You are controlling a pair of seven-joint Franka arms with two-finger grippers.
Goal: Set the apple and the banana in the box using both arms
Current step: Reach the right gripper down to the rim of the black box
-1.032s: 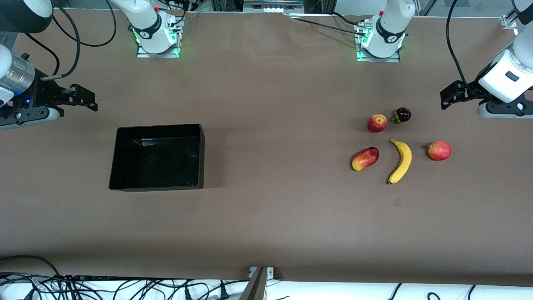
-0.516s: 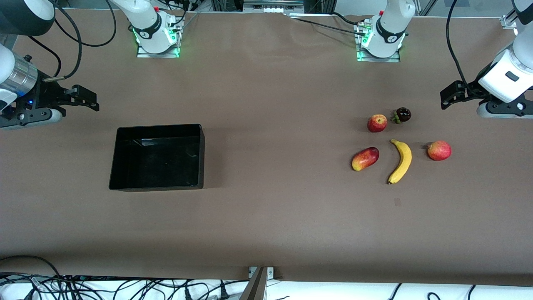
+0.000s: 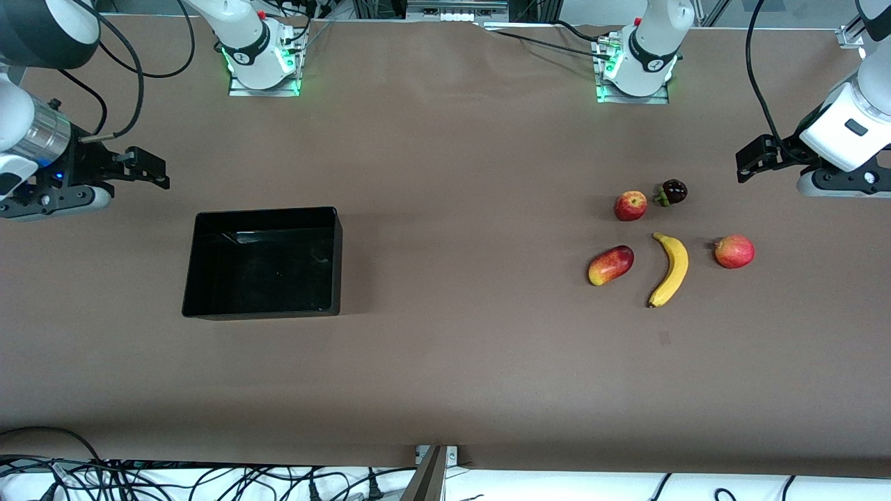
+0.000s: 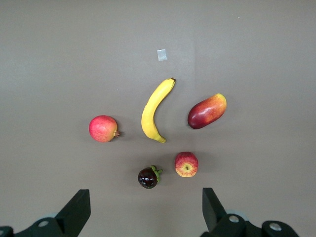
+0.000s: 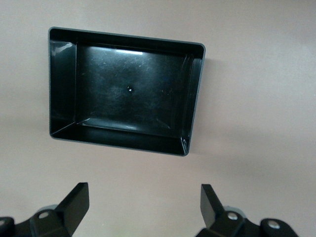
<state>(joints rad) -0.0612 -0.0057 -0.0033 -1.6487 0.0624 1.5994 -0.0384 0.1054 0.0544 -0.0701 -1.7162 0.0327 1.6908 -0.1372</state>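
Note:
The small red apple lies toward the left arm's end of the table. The long yellow banana lies nearer the front camera than the apple. The black box stands empty toward the right arm's end. My left gripper hangs open over bare table next to the fruit group, holding nothing. Over bare table beside the box, my right gripper is also open and holds nothing.
A dark mangosteen sits beside the apple. A pinkish-red round fruit and a red-and-yellow oblong fruit flank the banana. A small pale square marks the cloth. Cables run along the front edge.
The right arm has shifted a little. The left arm and all the fruit have stayed still.

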